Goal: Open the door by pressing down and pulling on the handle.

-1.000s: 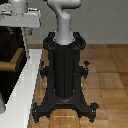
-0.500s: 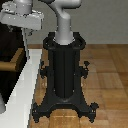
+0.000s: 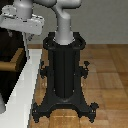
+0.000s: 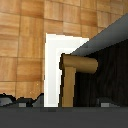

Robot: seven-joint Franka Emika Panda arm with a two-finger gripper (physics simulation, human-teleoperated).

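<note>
Handle (image 4: 75, 75) in wrist view: tan wood-coloured bar w/ an L-bend, one short cylindrical leg running across to a rounded end, the other leg dropping away at a right angle; it juts from the door (image 4: 107, 70), a very dark panel. Directly beside the handle on the side away from the panel sits the white frame (image 4: 54, 65), a pale strip, w/ wood-plank floor (image 4: 25, 45) past it. In the exterior view only a small part of the handle (image 3: 13, 62) shows, as a tan curved piece at the exterior view's left against the dark door (image 3: 9, 50); the white frame (image 3: 22, 95) runs as a broad pale band below and beside it toward the black robot pedestal (image 3: 64, 75). Pedestal stands well to the exterior view's right of the handle, a ribbed black column on splayed feet, w/ the grey arm rising from its top. End effector (image 3: 21, 34) hangs above the handle, near the door's edge; white wrist block (image 3: 22, 20) visible, fingers only a dark blur under it, so can't tell how far apart they are. Nothing seen gripped: handle shows free in wrist view, and dark finger tips (image 4: 12, 101) at the frame edge are apart from it.
</note>
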